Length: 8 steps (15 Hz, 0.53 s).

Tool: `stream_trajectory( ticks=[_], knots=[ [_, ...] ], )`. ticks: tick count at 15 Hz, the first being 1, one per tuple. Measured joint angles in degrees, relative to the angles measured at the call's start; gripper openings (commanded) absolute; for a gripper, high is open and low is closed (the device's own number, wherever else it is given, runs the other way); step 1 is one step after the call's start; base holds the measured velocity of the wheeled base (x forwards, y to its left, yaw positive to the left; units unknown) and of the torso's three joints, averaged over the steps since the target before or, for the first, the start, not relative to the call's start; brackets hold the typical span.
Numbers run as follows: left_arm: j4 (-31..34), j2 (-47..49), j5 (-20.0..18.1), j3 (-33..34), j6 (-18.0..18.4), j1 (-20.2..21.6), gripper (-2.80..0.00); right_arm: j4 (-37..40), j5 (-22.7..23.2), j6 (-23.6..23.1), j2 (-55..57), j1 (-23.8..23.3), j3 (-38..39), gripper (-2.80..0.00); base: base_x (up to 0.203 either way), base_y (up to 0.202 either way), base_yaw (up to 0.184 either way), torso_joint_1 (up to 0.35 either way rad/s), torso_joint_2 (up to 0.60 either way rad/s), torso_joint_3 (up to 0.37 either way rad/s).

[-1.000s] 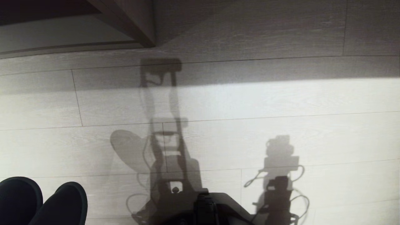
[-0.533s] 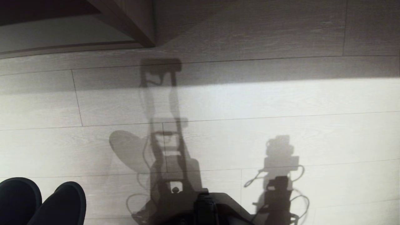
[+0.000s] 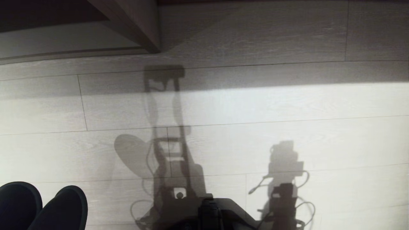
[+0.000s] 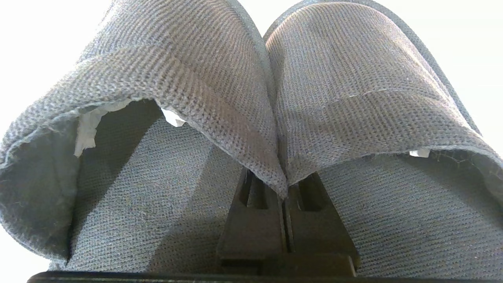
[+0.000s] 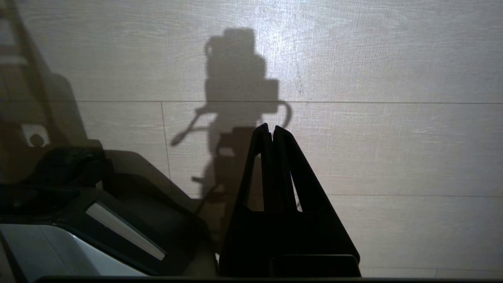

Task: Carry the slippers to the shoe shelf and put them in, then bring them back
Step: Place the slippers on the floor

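— What is held in the left claw?

— The slippers are pinched between its closed fingers at their touching inner edges, one slipper to either side of the claw, toes pointing away from it. In the head view their dark toes are seen above the pale plank floor.

— And the right claw?

— It is shut on nothing, fingertips pressed together, hung over the floor beside the robot's base.
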Motion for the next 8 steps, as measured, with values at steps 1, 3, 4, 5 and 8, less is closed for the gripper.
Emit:
stream_trajectory(
  ticks=[1,3,4,5,8],
  knots=[
    [0.05,0.00,-0.06,0.00,0.15,0.01,-2.80,0.02,0.00,0.01,0.00,0.00,0.00,-2.80,0.000,0.000,0.000,0.003,0.01,0.180],
    [0.07,0.02,-0.09,0.00,0.17,0.06,-2.80,0.00,0.00,0.01,0.00,0.00,0.00,-2.80,0.000,0.000,0.000,0.003,0.00,0.196],
    [0.05,0.02,-0.09,0.00,0.10,0.07,-2.80,0.00,0.02,0.01,0.00,0.00,0.00,-2.80,0.000,0.000,0.000,0.007,0.00,0.203],
    [0.02,0.02,-0.09,0.00,0.06,0.07,-2.80,0.00,0.02,0.04,0.00,0.00,0.00,-2.80,0.000,0.000,0.000,-0.003,0.00,0.203],
    [0.03,0.02,-0.06,0.00,0.21,0.10,-2.80,0.00,0.02,0.04,0.00,0.00,0.00,-2.80,0.000,0.000,0.000,0.002,0.00,0.201]
  ],
)
